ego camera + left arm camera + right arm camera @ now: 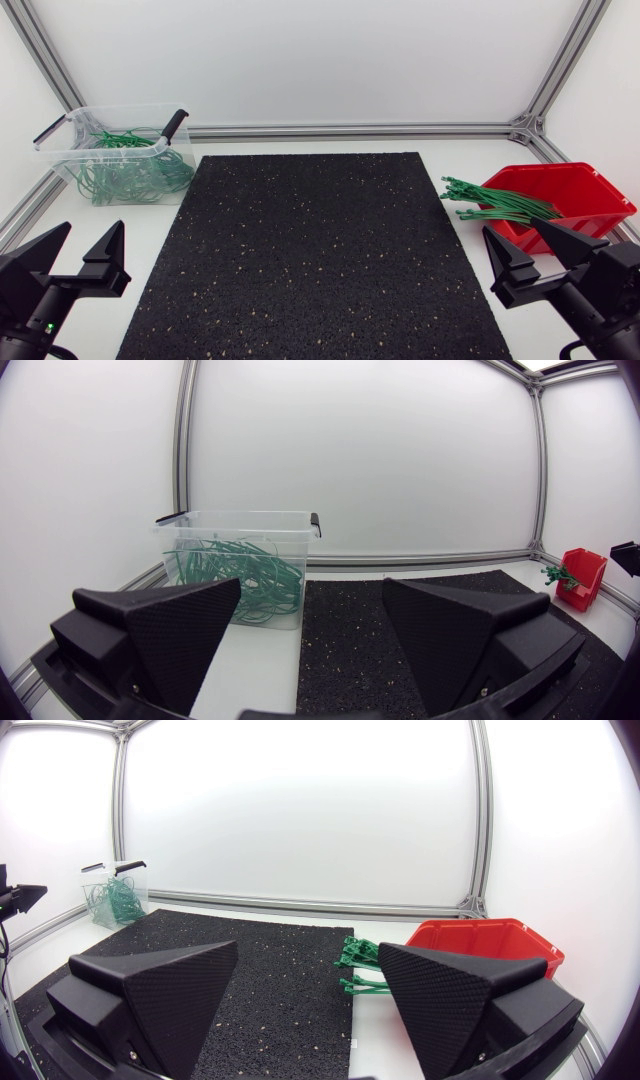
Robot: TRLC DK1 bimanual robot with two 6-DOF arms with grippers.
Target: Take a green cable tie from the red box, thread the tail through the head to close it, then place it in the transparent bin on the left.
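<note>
Left claw [90, 232] spread, right claw [512, 232] spread, green ties [490, 203] overhanging red box [590, 180]

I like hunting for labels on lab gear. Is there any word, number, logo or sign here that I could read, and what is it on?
None can be read. No print shows on the red box, the transparent bin, the black mat, the left gripper or the right gripper. The only mark is a small green light on the left arm, with no writing.

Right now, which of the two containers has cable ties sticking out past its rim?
The red box: its straight green ties jut over its rim toward the mat. In the transparent bin, the looped ties lie inside its walls.
</note>
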